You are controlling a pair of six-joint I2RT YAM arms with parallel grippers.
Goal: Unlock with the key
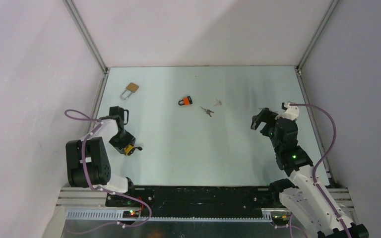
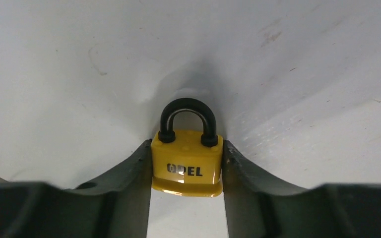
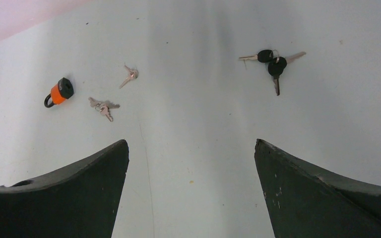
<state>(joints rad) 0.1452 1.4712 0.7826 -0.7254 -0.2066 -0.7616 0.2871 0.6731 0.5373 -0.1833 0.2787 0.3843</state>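
Note:
A yellow padlock (image 2: 187, 166) with a black shackle lies on the table at the left (image 1: 128, 149). My left gripper (image 2: 187, 146) is shut on it, one finger pressed against each side of its body. A bunch of black-headed keys (image 3: 273, 59) lies on the table ahead of my right gripper (image 3: 191, 144), which hangs open and empty above the right side of the table (image 1: 259, 120). The padlock's keyhole is hidden.
An orange padlock (image 1: 185, 101) lies at centre back, with a silver key pair (image 1: 208, 111) and another small key (image 1: 218, 103) to its right. A brass padlock (image 1: 130, 89) lies at the back left. Metal rails and walls bound the table.

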